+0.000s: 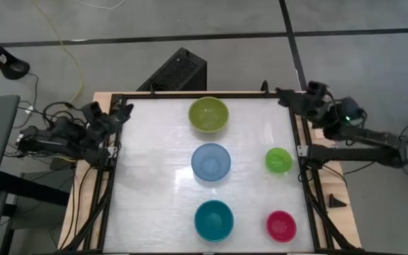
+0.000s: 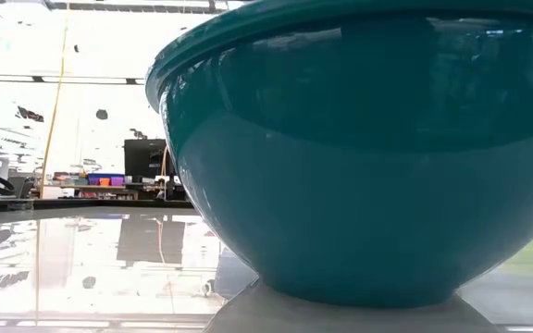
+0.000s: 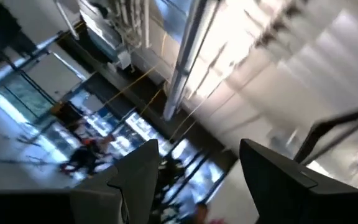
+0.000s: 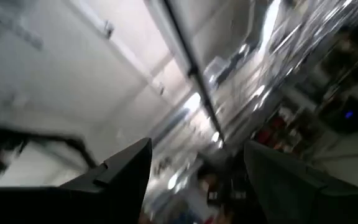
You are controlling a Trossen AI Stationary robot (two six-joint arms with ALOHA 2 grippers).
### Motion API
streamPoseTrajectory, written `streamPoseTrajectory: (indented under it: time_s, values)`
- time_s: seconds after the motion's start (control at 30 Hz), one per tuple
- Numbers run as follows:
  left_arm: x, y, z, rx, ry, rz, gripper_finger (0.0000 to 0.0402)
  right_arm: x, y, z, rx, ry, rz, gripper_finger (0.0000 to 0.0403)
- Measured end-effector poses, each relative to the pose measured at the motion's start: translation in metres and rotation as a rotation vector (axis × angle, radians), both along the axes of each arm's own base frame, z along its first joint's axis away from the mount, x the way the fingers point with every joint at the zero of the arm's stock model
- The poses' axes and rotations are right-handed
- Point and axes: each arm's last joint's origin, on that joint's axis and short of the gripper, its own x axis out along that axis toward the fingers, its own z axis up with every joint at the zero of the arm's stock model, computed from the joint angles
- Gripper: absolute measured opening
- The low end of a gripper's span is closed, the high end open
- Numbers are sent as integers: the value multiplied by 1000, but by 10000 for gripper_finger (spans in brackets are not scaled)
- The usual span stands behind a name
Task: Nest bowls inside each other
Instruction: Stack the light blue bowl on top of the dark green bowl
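Five bowls stand apart, upright on their bases, on the white table (image 1: 154,177). The olive-green bowl (image 1: 209,115) is at the far middle, the light blue bowl (image 1: 211,161) at the centre and the teal bowl (image 1: 213,220) near the front. The small bright green bowl (image 1: 278,161) and the magenta-pink bowl (image 1: 281,226) are on the right. In the low view the teal bowl (image 2: 368,157) fills most of the picture. My left gripper (image 1: 122,113) is at the far left corner, open and tipped upward (image 3: 194,180). My right gripper (image 1: 285,95) is at the far right corner, also open (image 4: 197,180).
A black frame (image 1: 113,177) runs round the table's edges. A black box (image 1: 178,71) stands on the floor beyond the far edge, and cables lie at the left. Both wrist views look up into the room, not at the table.
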Motion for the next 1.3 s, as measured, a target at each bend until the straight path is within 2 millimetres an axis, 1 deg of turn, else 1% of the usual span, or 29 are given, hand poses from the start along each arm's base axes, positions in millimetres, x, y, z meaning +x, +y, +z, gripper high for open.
streamPoseTrajectory:
  time_s: [0.07,0.1,0.17,0.23,0.27,0.33,0.4,0.53,0.63,0.73,0.83,0.9,1.0,1.13,1.2,1.3]
  values:
    - [11,-1,9,57,82,38,214,23,4,9,-83,59,92,290]
    - [16,-2,12,79,121,54,214,36,8,11,-121,99,132,290]
    - [26,-3,15,103,194,77,214,61,17,11,-192,191,211,290]
    - [33,-3,14,112,265,81,214,85,27,5,-240,318,287,290]
    - [36,-4,12,117,302,79,214,97,32,-1,-255,400,320,290]
    - [41,-4,8,114,354,74,214,120,43,-21,-288,583,381,290]
    - [44,-5,3,105,396,63,214,136,56,-32,-359,682,423,290]
    - [47,-5,-2,93,437,52,214,163,80,-60,-519,842,502,290]
    - [47,-5,-2,93,444,53,214,177,94,-86,-665,973,564,290]
    - [47,-5,-2,92,445,53,214,184,103,-104,-811,1066,602,290]
    - [47,-5,-3,76,441,44,214,189,107,-127,-959,1181,593,290]
    - [48,-5,-3,67,443,39,214,193,106,-135,-1022,1211,566,290]
    - [48,-5,-3,54,439,32,214,200,100,-143,-1063,1251,516,290]
    - [48,-5,-5,36,446,19,214,209,90,-169,-1076,1360,513,290]
    - [48,-5,-5,23,447,11,214,212,87,-178,-1067,1402,526,290]
    - [48,-6,-5,16,444,-1,214,214,85,-193,-1065,1472,559,290]
